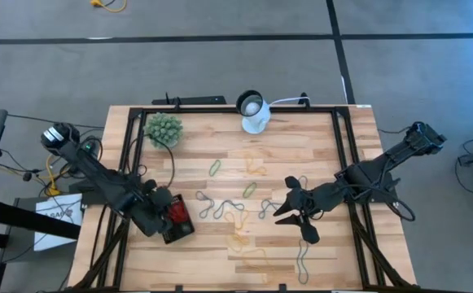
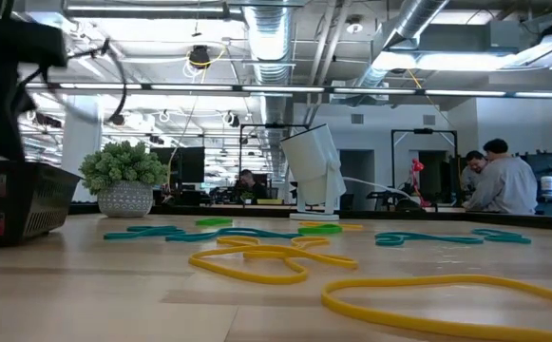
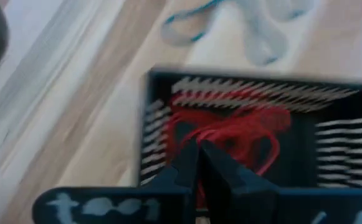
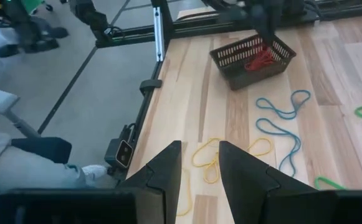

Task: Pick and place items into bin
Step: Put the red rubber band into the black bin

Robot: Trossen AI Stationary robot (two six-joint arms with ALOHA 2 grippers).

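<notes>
Looking straight down from the high view, we see the left arm stretched from the table's left edge toward the centre, its left gripper [image 1: 169, 209] pinched fully together over the bin [image 1: 179, 229], a small black tray with red loops [image 1: 177, 213] inside, near the left front of the wooden table [image 1: 317, 146]. We see the right arm angled in from the right edge, the right gripper [image 1: 289, 210] partly open above scattered loops [image 1: 234, 205] in mid-table. From the low view, we make out yellow loops [image 2: 256, 263], teal and green ones lying flat on the wood, with the bin's meshed wall [image 2: 19, 201] at the left. Through the left wrist view, we find the closed fingers [image 3: 193, 163] meeting directly above a tangle of red loops in the bin; we cannot tell whether they pinch any. Through the right wrist view, we see the parted fingers [image 4: 165, 165] hovering over yellow loops [image 4: 209, 158], blue ones beyond, and the bin [image 4: 252, 59] farther off.
</notes>
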